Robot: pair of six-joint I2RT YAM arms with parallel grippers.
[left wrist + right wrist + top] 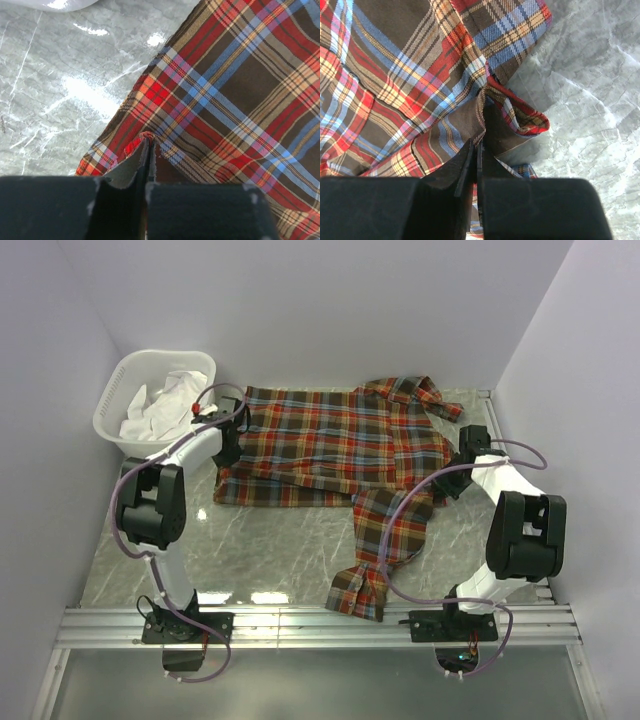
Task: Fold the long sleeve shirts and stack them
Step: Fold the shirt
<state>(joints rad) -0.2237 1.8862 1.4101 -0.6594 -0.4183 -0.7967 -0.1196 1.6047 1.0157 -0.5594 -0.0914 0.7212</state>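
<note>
One plaid long sleeve shirt (pixel 330 440) lies spread across the back of the marble table, collar to the right. One sleeve (pixel 385 540) trails toward the near edge. My left gripper (pixel 228 445) is at the shirt's left edge. In the left wrist view its jaws (pixel 148 142) are pressed together on a small pinch of the plaid cloth (pixel 240 85). My right gripper (pixel 452 475) is at the shirt's right edge. In the right wrist view it (pixel 476 145) is shut on a raised fold of the shirt (pixel 395 75), with a curled hem beside it.
A white laundry basket (pixel 120 390) holding white cloth (pixel 165 400) stands at the back left, close to my left arm. White walls close in the table on three sides. A metal rail (pixel 320 625) runs along the near edge.
</note>
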